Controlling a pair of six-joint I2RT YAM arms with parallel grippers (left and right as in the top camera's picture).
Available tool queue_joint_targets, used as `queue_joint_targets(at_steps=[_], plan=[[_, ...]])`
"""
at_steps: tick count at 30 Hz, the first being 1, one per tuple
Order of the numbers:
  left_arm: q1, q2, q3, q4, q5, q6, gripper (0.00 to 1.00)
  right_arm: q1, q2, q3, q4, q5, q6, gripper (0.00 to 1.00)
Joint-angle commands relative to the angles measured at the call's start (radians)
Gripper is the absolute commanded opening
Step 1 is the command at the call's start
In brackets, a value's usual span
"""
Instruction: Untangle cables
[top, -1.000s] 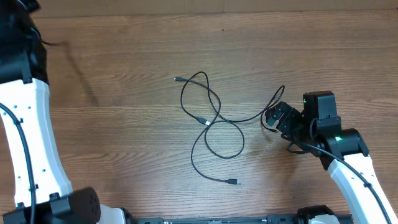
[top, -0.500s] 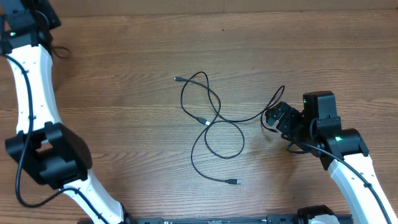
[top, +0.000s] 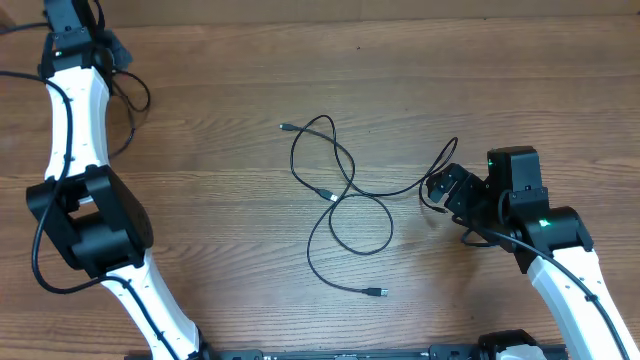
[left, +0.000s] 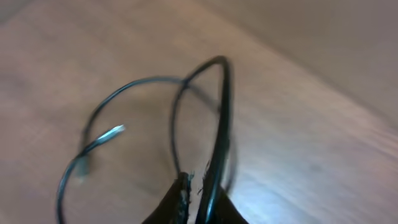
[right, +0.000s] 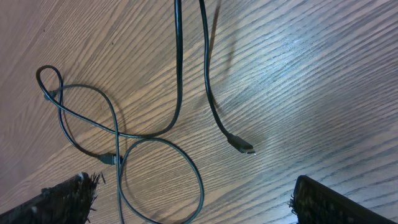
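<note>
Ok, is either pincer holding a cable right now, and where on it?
The left pincer pinches one thin black cable at the base of a loop, only one strand between its fingers. The right pincer is open, holding nothing.

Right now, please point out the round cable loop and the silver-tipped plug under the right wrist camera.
round cable loop (top: 391, 228): overhead view, right side of its arc.
silver-tipped plug (right: 240, 144): right wrist view, its dark body.

Wooden table (top: 220, 60) — brown, grained
</note>
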Motion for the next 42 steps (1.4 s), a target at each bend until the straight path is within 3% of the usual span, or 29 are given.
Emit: queue_joint_targets(at_steps=[1,4,5,6,13,15,18,21,34,42], plan=[[0.039,0.006,0.01,-0.057,-0.107,-0.104,0.22,0.003,-0.003,0.02,0.003,-0.006,-0.005,1.0],[0.063,0.006,0.01,-0.166,-0.033,-0.197,0.59,0.003,-0.003,0.02,0.003,-0.006,-0.005,1.0],[0.067,0.006,0.01,-0.193,-0.004,-0.203,0.85,0.003,-0.003,0.02,0.003,-0.006,-0.005,1.0],[0.07,0.006,0.01,-0.229,0.024,-0.203,1.0,0.003,-0.003,0.02,0.003,-0.006,-0.005,1.0],[0.071,0.006,0.01,-0.467,0.069,-0.361,1.0,0.003,-0.003,0.02,0.003,-0.006,-0.005,1.0],[0.07,0.006,0.01,-0.48,0.196,-0.358,1.0,0.003,-0.003,0.02,0.003,-0.006,-0.005,1.0],[0.066,0.006,0.01,-0.468,0.508,-0.23,1.0,0.003,-0.003,0.02,0.003,-0.006,-0.005,1.0],[0.049,0.002,0.013,-0.446,0.715,-0.119,1.0,0.003,-0.003,0.02,0.003,-0.006,-0.005,1.0],[0.018,-0.233,0.014,-0.467,0.652,-0.126,1.0,0.003,-0.003,0.02,0.003,-0.006,-0.005,1.0],[-0.118,-0.438,0.014,-0.467,0.589,-0.019,1.0,0.003,-0.003,0.02,0.003,-0.006,-0.005,1.0]])
